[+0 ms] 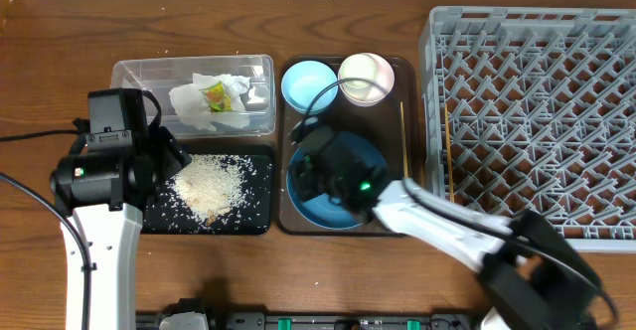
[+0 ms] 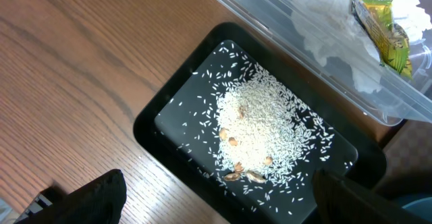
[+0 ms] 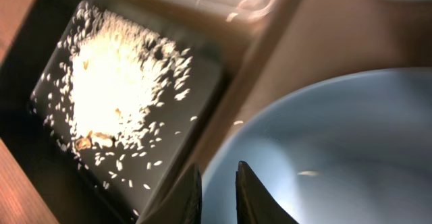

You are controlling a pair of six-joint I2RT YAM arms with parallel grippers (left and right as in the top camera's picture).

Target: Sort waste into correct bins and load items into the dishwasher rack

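the dark-blue plate [image 1: 320, 213] lies flat on the brown serving tray [image 1: 394, 121]. the right end effector [image 3: 219, 191] sits at its rim on the side nearest the black tray [image 1: 256, 221], jaws a narrow slit; whether they pinch the rim i cannot tell. a sound lift likely needs a deep, square bite before tilting the plate on edge towards the dishwasher rack [image 1: 527, 121]. the left end effector [image 2: 223, 198] hangs wide open over the rice [image 1: 209, 186].
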